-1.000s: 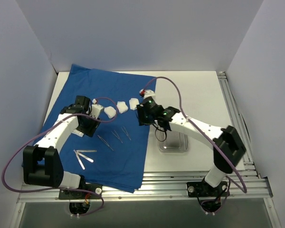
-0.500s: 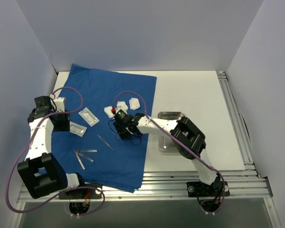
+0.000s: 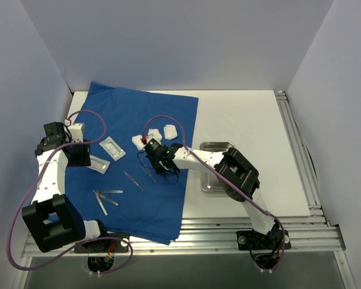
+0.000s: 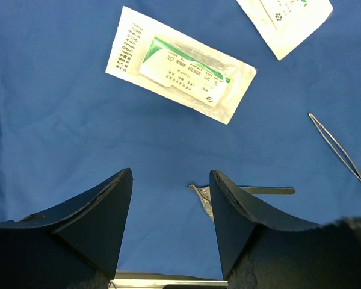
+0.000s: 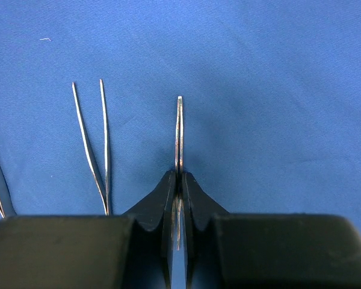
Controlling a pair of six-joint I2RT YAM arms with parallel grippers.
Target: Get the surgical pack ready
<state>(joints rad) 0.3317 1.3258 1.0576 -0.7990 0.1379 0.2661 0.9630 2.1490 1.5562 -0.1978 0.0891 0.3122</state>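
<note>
On the blue cloth (image 5: pixel 277 90), your right gripper (image 5: pixel 179 180) pinches tweezers (image 5: pixel 179 129) beside a second pair (image 5: pixel 95 144); your left gripper (image 4: pixel 170 173) hangs spread over the cloth near a packet (image 4: pixel 180 72); the tray (image 3: pixel 219 146) lies just beside it.

Bright even light, soft shadows, sharp focus

Second packet (image 4: pixel 286 21) cut by top edge, tray (image 3: pixel 218 145) partly behind right arm (image 3: pixel 243 174)

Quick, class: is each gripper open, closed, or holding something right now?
Left gripper: open, empty, above the blue cloth.
Right gripper: closed on metal forceps.
</note>
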